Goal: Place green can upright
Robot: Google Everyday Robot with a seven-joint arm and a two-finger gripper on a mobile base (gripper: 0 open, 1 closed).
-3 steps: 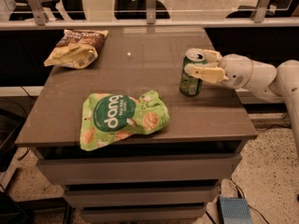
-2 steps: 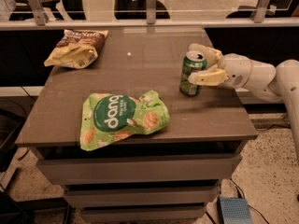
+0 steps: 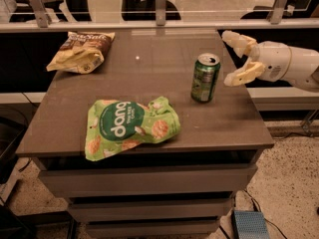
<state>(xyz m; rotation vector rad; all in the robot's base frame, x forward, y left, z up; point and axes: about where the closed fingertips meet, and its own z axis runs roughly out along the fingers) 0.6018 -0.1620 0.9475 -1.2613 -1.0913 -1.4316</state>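
The green can point(image 3: 205, 77) stands upright on the right part of the grey table point(image 3: 149, 118), silver top up, nothing touching it. My gripper point(image 3: 235, 58) is to the right of the can, over the table's right edge, a short gap away from it. Its two pale fingers point(image 3: 241, 73) are spread open and hold nothing. The white arm runs off to the right.
A flat green "dang" snack bag point(image 3: 127, 127) lies at the front left of the table. A brown and yellow chip bag point(image 3: 82, 51) lies at the back left. A rail and chairs stand behind the table. A blue box point(image 3: 250, 225) sits on the floor at the front right.
My gripper has let go of the can and drawn back to the right. The can stays standing where it was.
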